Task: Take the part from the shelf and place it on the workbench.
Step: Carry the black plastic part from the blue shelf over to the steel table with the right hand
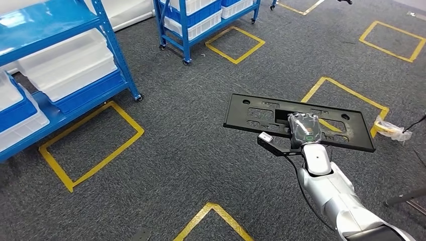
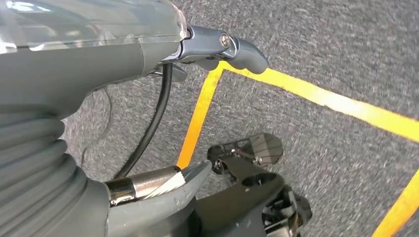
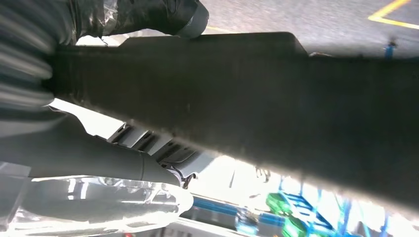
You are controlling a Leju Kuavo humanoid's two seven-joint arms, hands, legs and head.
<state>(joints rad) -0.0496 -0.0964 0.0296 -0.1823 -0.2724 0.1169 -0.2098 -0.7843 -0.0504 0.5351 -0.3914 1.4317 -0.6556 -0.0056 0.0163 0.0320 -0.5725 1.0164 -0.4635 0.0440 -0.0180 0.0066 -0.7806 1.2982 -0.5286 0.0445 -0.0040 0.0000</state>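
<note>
Your right hand (image 1: 304, 126) grips the part (image 1: 261, 113), a long flat black panel with cut-outs, near the middle of its near edge, so the panel spreads out well to both sides of the hand and beyond it, held clear above the floor (image 1: 201, 150). In the right wrist view the dark slab of the part (image 3: 276, 113) runs across just past the hand (image 3: 34, 74), with fingers (image 3: 163, 15) wrapped over one edge.

You are in the carrying step, by my reading: the part is off the shelf (image 1: 75, 75), which stands well away to the hand's left, and no tabletop is visible to set it on. Keep the panel level as you turn; a grip at one edge of so wide a piece will probably let the far edge sag or swing. Watch both ends for clearance.

Your left hand (image 2: 217, 47) hangs over the carpet and holds nothing; its fingers look loosely apart.

The floor is grey carpet marked with yellow tape squares (image 1: 90, 145). A second shelf (image 1: 201, 20) stands far ahead of the hand, and a tape roll (image 1: 387, 128) lies on the floor just past the part's right end.
</note>
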